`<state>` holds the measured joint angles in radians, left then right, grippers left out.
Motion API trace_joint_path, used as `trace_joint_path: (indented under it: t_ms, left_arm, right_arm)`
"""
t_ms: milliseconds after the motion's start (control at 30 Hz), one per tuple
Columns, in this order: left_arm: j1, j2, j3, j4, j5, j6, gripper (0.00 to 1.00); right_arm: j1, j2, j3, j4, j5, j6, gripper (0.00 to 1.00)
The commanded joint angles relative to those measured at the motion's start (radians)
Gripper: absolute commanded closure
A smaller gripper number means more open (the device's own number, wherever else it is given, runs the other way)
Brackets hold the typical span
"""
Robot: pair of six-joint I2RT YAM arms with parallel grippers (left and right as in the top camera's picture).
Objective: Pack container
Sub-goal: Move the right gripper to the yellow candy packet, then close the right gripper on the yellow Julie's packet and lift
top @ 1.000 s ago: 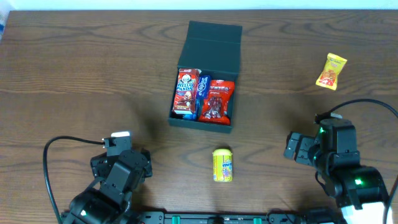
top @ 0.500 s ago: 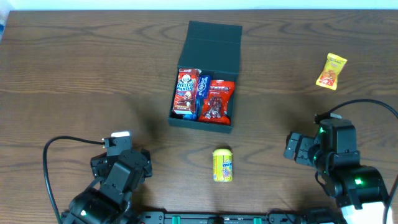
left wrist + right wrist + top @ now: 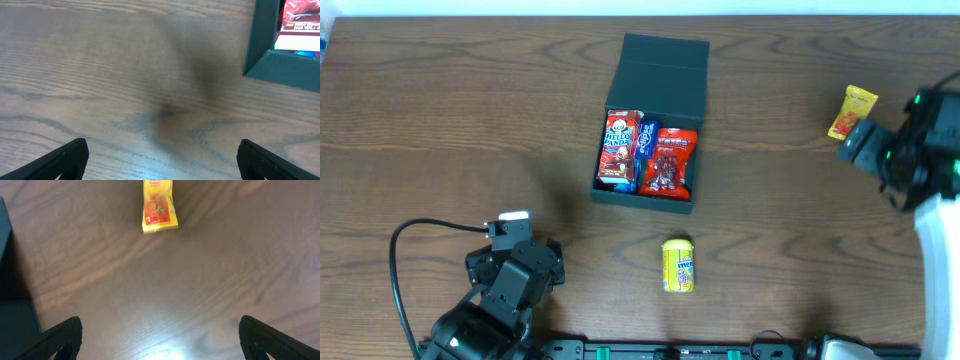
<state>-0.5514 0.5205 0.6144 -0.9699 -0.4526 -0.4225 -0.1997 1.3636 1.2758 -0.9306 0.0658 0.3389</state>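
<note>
The dark teal container (image 3: pixel 623 194) stands open at the table's middle, lid flap (image 3: pixel 660 72) laid back, holding three snack packets (image 3: pixel 650 152). Its corner shows in the left wrist view (image 3: pixel 270 62) and its edge in the right wrist view (image 3: pixel 10 280). A yellow tube (image 3: pixel 678 265) lies in front of it. A yellow-orange packet (image 3: pixel 851 114) lies at the far right, also in the right wrist view (image 3: pixel 159 207). My left gripper (image 3: pixel 162 162) is open and empty at the front left. My right gripper (image 3: pixel 160 340) is open and empty, just short of the yellow-orange packet.
The wooden table (image 3: pixel 450 130) spreads around the container. A black cable (image 3: pixel 405 250) loops beside the left arm. The table's far edge runs along the top of the overhead view.
My right arm has swung from the front right up toward the far right, close to the yellow-orange packet. The left arm has not moved.
</note>
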Motion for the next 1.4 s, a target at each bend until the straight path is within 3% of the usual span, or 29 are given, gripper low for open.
trace_joint_path:
  t_ms: [0,167,400,800,1367]
  left_arm:
    - [0.003,-0.005,-0.001,-0.002,-0.014,-0.012,0.04]
    - [0.003,-0.005,-0.001,-0.002,-0.014,-0.012,0.04]
    - [0.003,-0.005,-0.001,-0.002,-0.014,-0.012,0.04]
    - [0.003,-0.005,-0.001,-0.002,-0.014,-0.012,0.04]
    - [0.003,-0.005,-0.001,-0.002,-0.014,-0.012,0.04]
  right_arm:
    - [-0.03,0.131,0.132,-0.017,0.009,-0.072,0.01]
    - [-0.071,0.341,0.314,-0.103,0.003,-0.07,0.01]
    - [-0.13,0.509,0.348,-0.043,-0.187,-0.199,0.01]
    - [-0.158,0.712,0.361,0.097,-0.206,-0.268,0.01]
    - [-0.136,0.915,0.587,0.103,-0.235,-0.285,0.01]
